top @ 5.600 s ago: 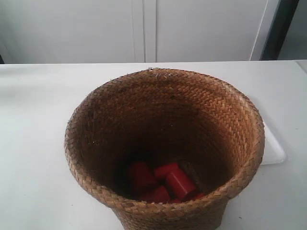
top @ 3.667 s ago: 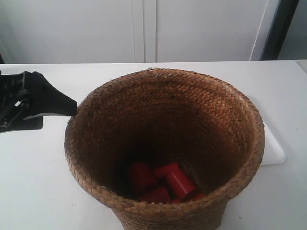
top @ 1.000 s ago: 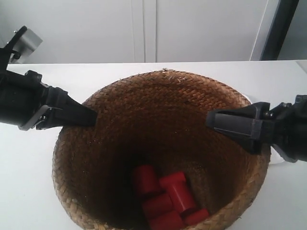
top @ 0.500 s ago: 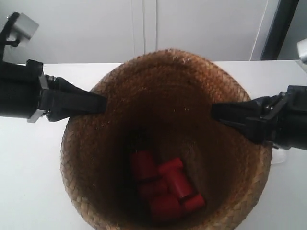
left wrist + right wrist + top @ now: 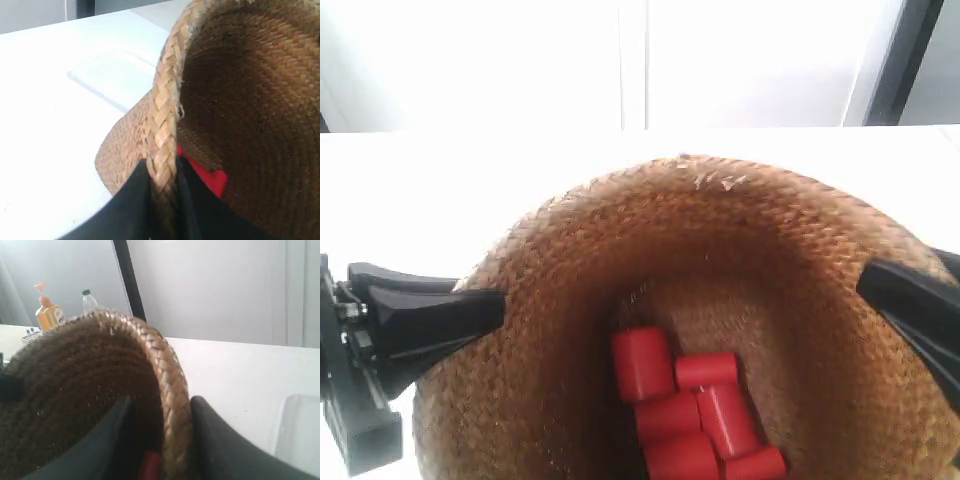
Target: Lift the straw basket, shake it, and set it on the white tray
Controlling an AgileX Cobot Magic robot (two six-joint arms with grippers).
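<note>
Basket: one straw basket [image 5: 720, 230], tipped, held by its rim.
My left jaws: pinching the rim.
My right jaws: pinching the opposite rim.
Red cylinders [image 5: 642, 362]: six, inside.
Tray: one white tray [image 5: 115, 75], on the table [image 5: 40, 125].

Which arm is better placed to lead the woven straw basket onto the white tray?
Likely right: the right gripper clamps the brown woven straw basket on the side nearest the thin white tray. The left gripper clamps the opposite rim.

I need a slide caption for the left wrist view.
Left gripper pinching the braided rim of the straw basket; red cylinders inside, white tray on the table beyond.
</note>
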